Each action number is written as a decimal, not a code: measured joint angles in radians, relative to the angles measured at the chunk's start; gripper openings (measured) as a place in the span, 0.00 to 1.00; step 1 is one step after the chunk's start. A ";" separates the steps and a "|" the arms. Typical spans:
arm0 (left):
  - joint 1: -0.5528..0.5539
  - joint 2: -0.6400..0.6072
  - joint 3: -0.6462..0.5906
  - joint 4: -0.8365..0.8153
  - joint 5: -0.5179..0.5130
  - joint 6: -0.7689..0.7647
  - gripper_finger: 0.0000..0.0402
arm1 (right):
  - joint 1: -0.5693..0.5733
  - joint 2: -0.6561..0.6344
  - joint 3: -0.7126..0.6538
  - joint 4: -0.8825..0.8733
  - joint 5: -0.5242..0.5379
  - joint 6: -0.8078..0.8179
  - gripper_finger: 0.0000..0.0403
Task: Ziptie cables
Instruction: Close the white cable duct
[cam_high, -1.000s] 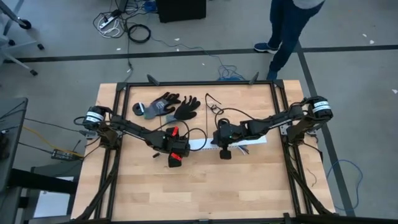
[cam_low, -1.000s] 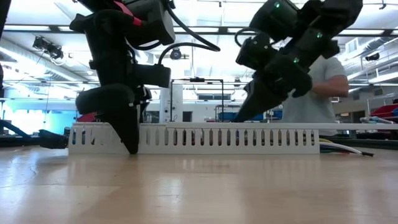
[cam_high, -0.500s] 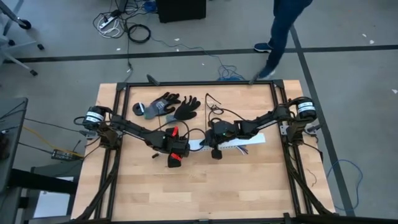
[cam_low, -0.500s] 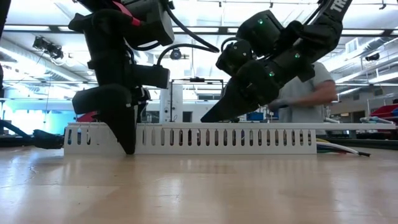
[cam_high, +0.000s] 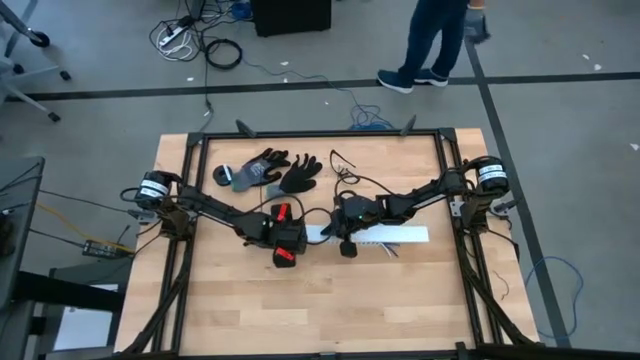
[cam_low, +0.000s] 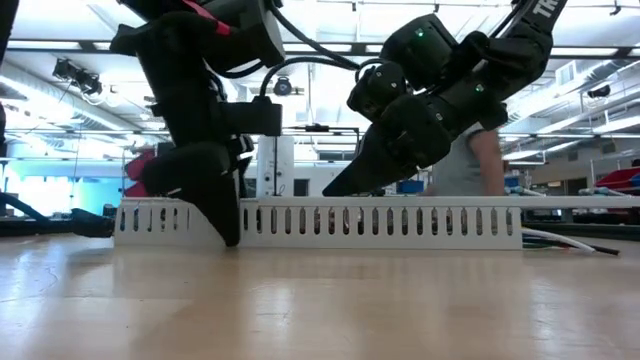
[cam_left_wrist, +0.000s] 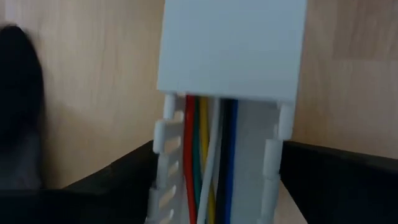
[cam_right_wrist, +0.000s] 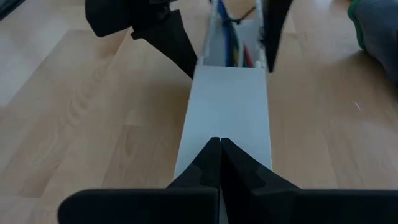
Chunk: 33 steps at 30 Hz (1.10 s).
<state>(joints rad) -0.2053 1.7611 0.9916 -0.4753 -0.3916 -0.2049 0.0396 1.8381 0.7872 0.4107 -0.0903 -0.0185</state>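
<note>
A long white slotted duct (cam_high: 385, 236) lies on the table, its flat lid (cam_right_wrist: 227, 99) covering all but the left end. The cables (cam_left_wrist: 208, 155), red, green, yellow, white, blue and black, lie along its inside; their ends stick out at the right end (cam_low: 560, 242). My left gripper (cam_high: 285, 242) is open, one finger on each side of the duct's uncovered end (cam_left_wrist: 217, 180). My right gripper (cam_right_wrist: 221, 142) is shut, its tips on the lid. My left gripper's fingers (cam_left_wrist: 118, 183) stand close against the duct's two slotted walls; I cannot tell whether they touch. My right gripper presses its shut fingertips on the top of the lid (cam_right_wrist: 225, 127), near the lid's left end. It slants down from the table's right side, along the duct, which rests flat on the table.
Two dark gloves (cam_high: 270, 172) and thin black wire loops (cam_high: 345, 172) lie toward the far edge. A person (cam_high: 430, 40) walks on the floor beyond the table. Bare wood spreads over the near half (cam_high: 320, 310).
My right gripper has come down and toward the table's left, onto the lid, tipping flatter. The duct has turned a little on the table: its right end has swung toward the near edge. My left gripper has tilted slightly at the duct's left end.
</note>
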 joint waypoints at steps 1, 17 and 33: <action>0.000 0.000 0.000 0.009 -0.004 0.017 0.75 | 0.001 0.000 0.000 0.000 -0.002 0.000 0.00; 0.005 0.008 0.005 0.044 0.089 0.021 0.67 | 0.030 -0.123 -0.011 -0.058 0.021 -0.032 0.00; 0.003 0.007 0.003 0.020 0.101 0.018 0.65 | 0.038 -0.071 -0.004 -0.097 0.033 -0.013 0.00</action>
<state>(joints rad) -0.2020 1.7681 0.9943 -0.4549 -0.2911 -0.1871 0.0780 1.7673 0.7834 0.3132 -0.0573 -0.0318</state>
